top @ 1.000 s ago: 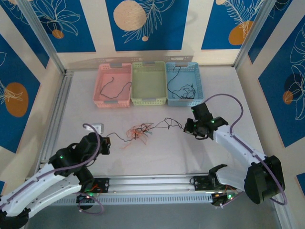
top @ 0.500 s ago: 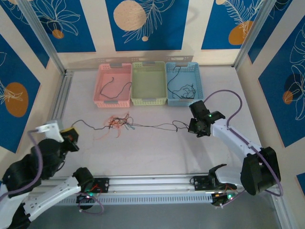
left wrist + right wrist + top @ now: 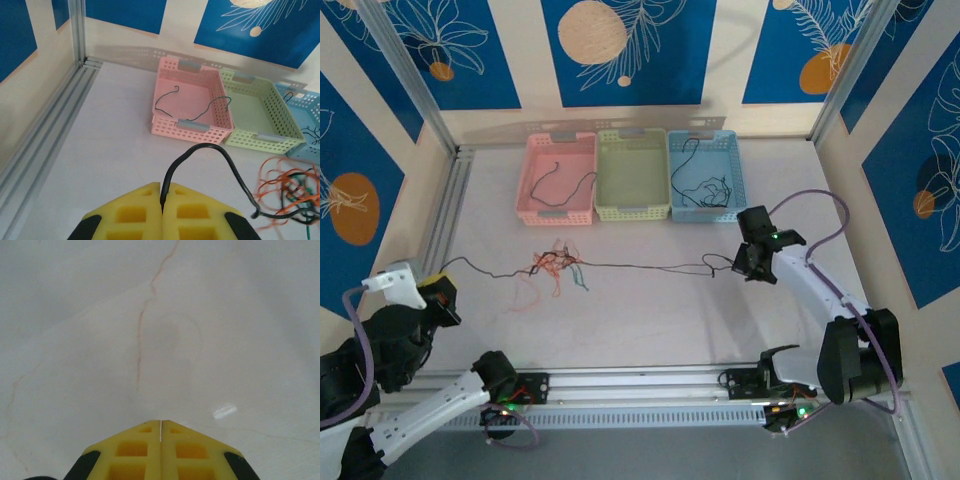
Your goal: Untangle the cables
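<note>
Mint-green perforated plastic basket at the far side of the pale veined bench; pink perforated plastic basket against its left side, light-blue perforated plastic basket against its right; blue leaf-patterned wall panels behind it.

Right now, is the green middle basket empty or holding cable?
Empty. The green basket shows a bare floor from above, while the pink basket and blue basket each hold black cables.
</note>
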`<act>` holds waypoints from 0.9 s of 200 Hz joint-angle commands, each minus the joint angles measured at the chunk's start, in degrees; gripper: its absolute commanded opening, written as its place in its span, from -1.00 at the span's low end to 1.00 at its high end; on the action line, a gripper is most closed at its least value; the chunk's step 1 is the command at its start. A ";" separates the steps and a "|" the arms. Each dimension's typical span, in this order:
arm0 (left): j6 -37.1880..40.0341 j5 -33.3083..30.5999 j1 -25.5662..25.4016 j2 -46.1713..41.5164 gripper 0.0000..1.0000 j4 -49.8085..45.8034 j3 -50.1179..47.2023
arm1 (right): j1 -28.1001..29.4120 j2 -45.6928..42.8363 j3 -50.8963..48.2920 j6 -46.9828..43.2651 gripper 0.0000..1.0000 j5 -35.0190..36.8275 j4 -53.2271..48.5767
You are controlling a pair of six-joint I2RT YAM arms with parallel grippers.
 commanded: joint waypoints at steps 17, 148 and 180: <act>2.39 1.41 0.27 0.71 -1.00 2.38 -1.39 | 4.77 -1.71 -0.08 -0.86 -1.00 -2.95 3.46; 0.36 28.33 0.36 24.61 -1.00 27.68 -21.50 | 12.50 -6.71 1.26 -0.20 -1.00 -10.77 8.52; 0.46 30.19 0.38 24.38 -1.00 26.72 -22.05 | 8.21 -3.13 7.46 -0.16 -1.00 -8.87 8.36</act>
